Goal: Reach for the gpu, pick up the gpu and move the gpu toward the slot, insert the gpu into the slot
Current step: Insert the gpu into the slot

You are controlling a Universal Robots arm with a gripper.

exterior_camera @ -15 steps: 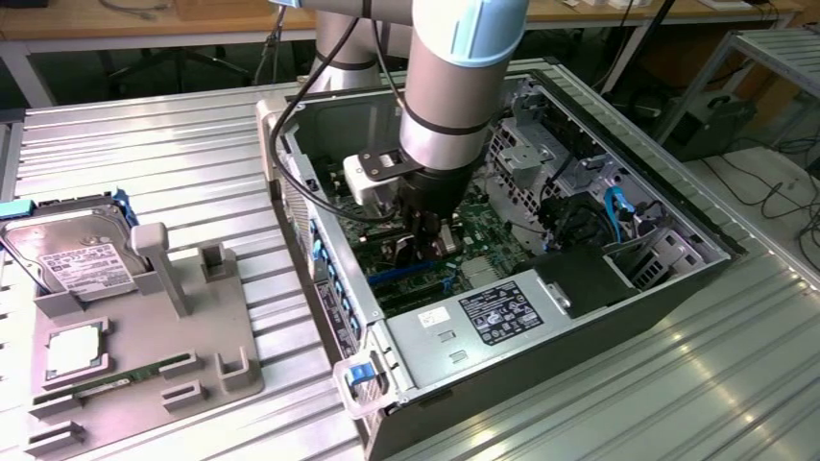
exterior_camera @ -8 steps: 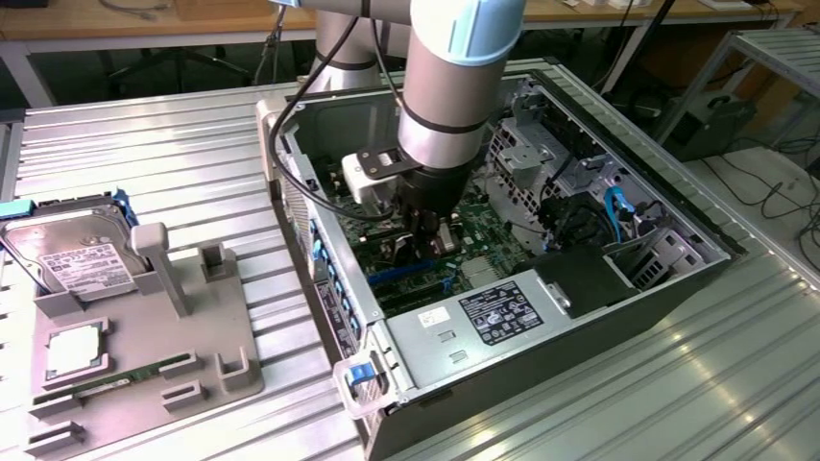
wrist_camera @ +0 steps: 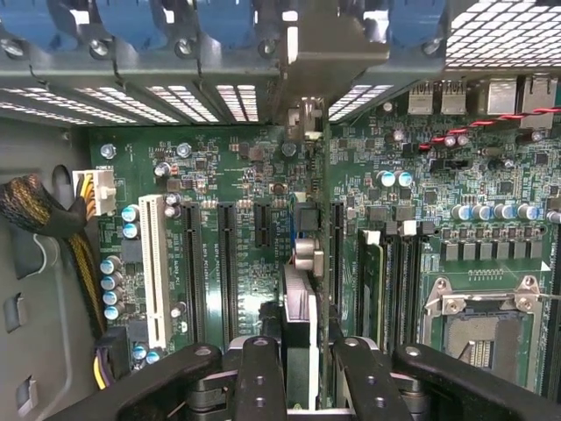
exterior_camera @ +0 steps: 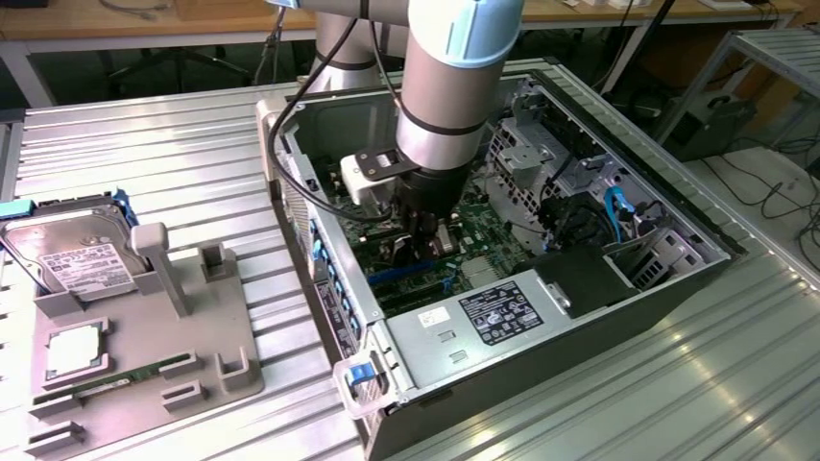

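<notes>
One gpu [wrist_camera: 302,324] stands on its edge between the two black fingers [wrist_camera: 263,377] of the gripper [wrist_camera: 302,386], which is closed on it. The card sits down among the black slots of the green motherboard [wrist_camera: 237,175], inside the open computer case [exterior_camera: 513,327]. One hard drive [exterior_camera: 77,254] rests on the grey holder [exterior_camera: 154,355] outside.
</notes>
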